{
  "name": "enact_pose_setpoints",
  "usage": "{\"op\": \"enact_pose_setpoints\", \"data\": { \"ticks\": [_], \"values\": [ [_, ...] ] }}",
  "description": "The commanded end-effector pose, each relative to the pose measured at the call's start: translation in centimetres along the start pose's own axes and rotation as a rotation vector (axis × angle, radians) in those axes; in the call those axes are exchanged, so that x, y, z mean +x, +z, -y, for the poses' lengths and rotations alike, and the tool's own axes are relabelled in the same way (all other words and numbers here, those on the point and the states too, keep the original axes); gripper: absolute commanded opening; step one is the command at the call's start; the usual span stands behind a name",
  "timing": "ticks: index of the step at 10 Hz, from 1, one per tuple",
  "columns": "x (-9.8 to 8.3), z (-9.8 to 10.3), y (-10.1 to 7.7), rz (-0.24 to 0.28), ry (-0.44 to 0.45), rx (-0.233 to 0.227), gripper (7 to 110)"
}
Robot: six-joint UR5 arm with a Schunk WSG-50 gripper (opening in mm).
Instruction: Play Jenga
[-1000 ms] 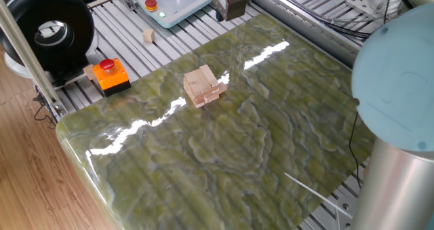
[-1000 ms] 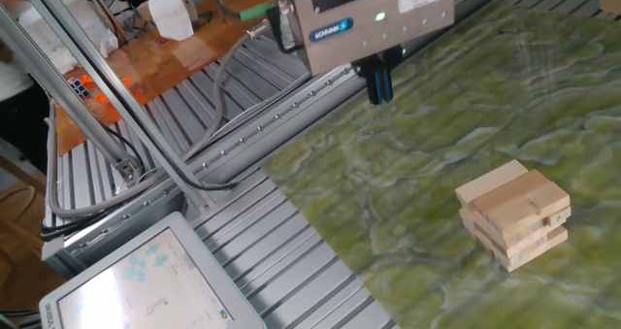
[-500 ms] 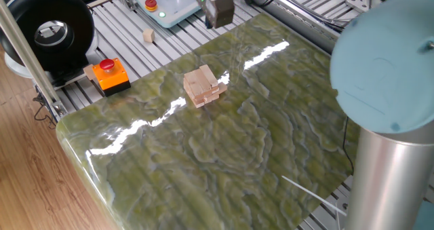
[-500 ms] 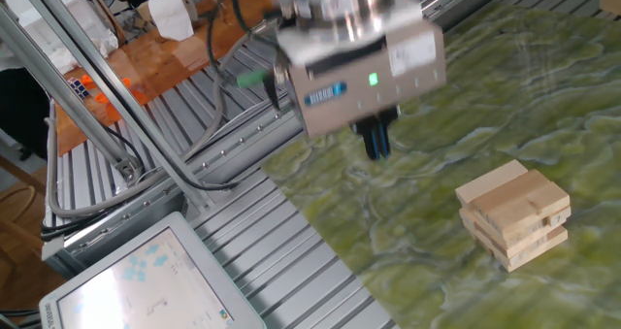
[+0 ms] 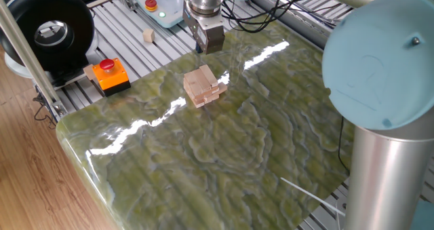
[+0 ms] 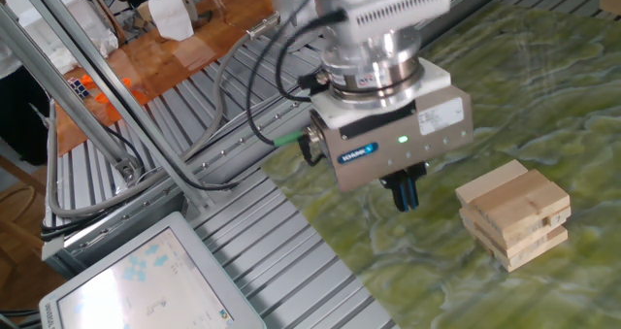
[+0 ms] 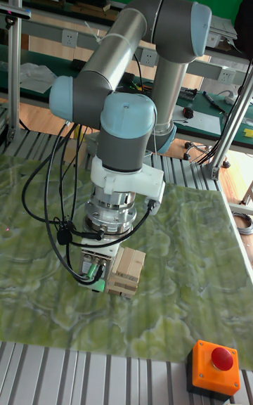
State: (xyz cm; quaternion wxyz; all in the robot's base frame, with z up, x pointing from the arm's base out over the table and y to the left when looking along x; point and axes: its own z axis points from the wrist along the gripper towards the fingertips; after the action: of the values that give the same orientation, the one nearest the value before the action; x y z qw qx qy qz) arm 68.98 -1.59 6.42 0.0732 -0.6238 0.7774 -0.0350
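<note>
The Jenga stack (image 6: 514,215) is a low pile of pale wooden bars in crosswise layers, standing on the green marbled mat (image 6: 456,125). In one fixed view the Jenga stack (image 5: 202,85) sits near the mat's far middle. My gripper (image 6: 406,193) hangs just left of the stack, a short gap away and slightly above the mat. Its two dark fingers are pressed together with nothing between them. In the tall fixed view the gripper's housing covers the fingers, and the Jenga stack (image 7: 125,271) shows right beside it.
An orange box with a red button (image 5: 108,74) stands off the mat's left edge. A small wooden cube (image 5: 148,34) lies on the slatted aluminium table. A white pendant (image 6: 146,280) lies near the mat. The big arm column (image 5: 380,108) rises at the right.
The gripper has swung from the mat's far edge toward the Jenga stack and come lower, ending close beside it. The stack has not moved.
</note>
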Motion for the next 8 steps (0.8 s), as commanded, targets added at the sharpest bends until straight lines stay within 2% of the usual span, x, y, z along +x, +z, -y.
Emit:
{"op": "enact_pose_setpoints", "data": {
  "ticks": [1,3,4,8],
  "values": [
    [0.3,0.0,-0.4,0.011,-0.015,-0.01,7],
    [1.5,-0.1,-0.1,-0.033,-0.052,-0.015,7],
    [1.7,-0.2,-0.1,-0.037,-0.089,-0.021,7],
    [2.2,-1.6,-0.2,-0.009,-0.12,-0.037,7]
  ]
}}
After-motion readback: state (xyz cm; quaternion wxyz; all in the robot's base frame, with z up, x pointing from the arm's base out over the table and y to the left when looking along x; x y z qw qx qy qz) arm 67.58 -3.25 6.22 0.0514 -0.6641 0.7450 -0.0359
